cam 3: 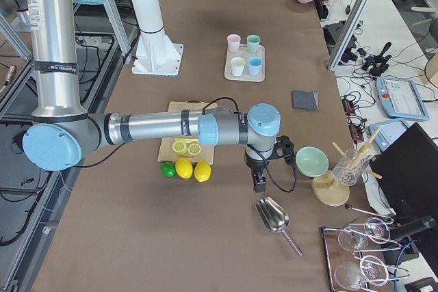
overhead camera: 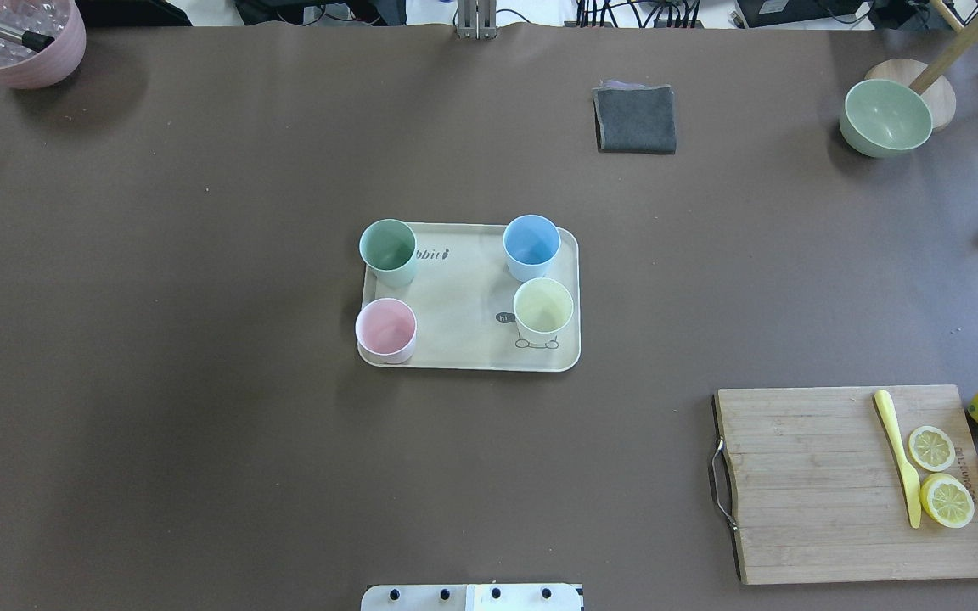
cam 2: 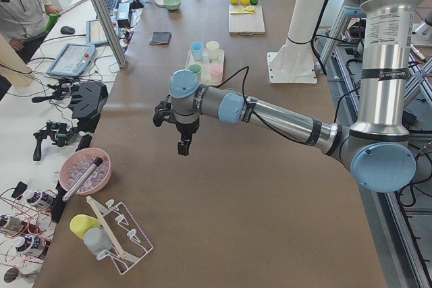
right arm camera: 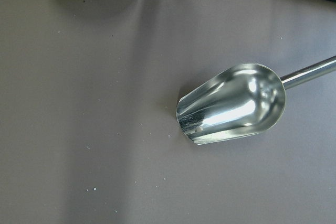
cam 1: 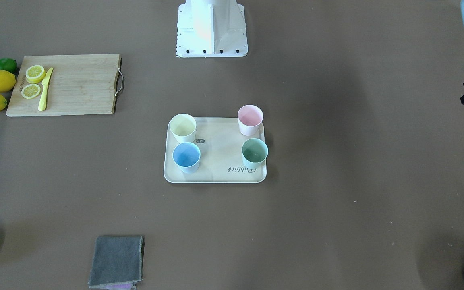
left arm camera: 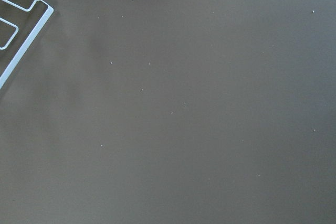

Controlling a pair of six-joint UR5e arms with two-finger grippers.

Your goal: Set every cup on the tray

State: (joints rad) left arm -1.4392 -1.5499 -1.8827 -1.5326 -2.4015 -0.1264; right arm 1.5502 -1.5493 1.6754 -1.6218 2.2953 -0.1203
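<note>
Grey cloth [cam 1: 116, 261] lies apart from the tray [cam 1: 220, 149], which carries all four cups [cam 1: 186, 157]; task looks done. Left claw [cam 2: 183, 145], right claw [cam 3: 260, 182]: spread or pressed together, cannot tell.

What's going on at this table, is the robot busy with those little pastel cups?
Nothing is being handled right now. The four small plastic tumblers, the yellow cup, pink cup, light blue cup and mint green cup, all stand upright on the cream rectangular tray, one near each corner. Both arms are away from it: the left gripper hangs over the brown table at one end, the right gripper above a shiny metal scoop at the other. The job looks done.
</note>
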